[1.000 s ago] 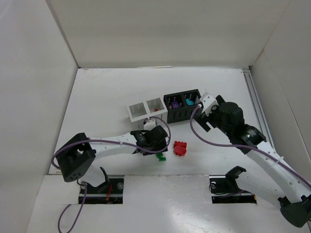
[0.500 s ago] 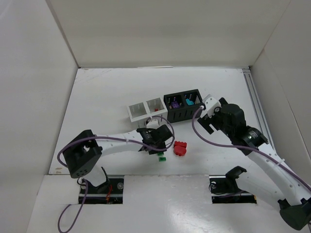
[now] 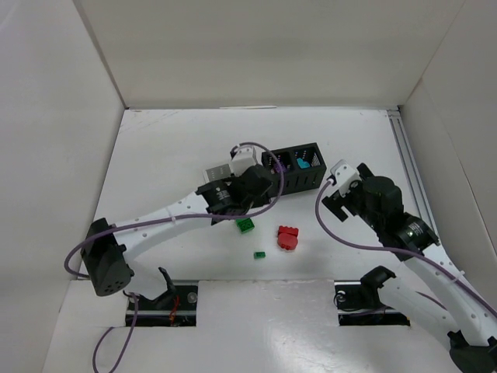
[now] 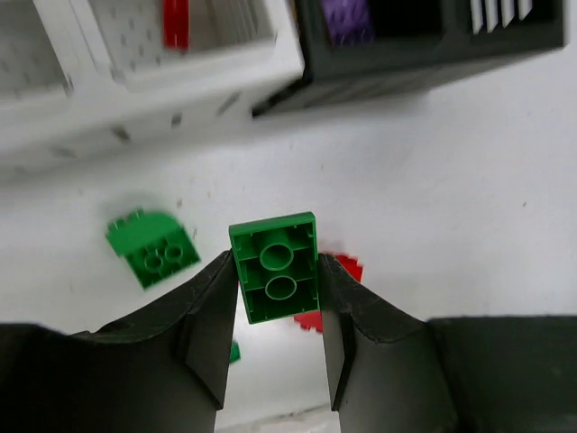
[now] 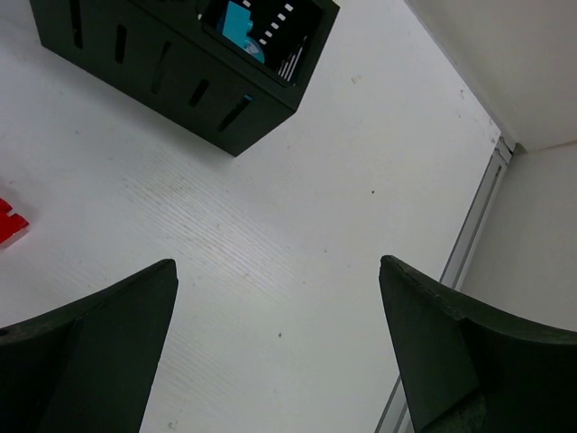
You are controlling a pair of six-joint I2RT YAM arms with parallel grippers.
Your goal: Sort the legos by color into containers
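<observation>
While a green brick (image 4: 275,281) is clamped in the closed left end effector (image 4: 275,260) at 6 o'clock of the white bin (image 4: 207,68), the right end effector (image 5: 278,266) is held wide open, empty, near the black bin (image 5: 162,77).

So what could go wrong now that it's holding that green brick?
The green brick is pinched only by its sides in the left gripper, so it could slip. The white bin cell just ahead already holds a red brick; releasing there would mix colours.
</observation>
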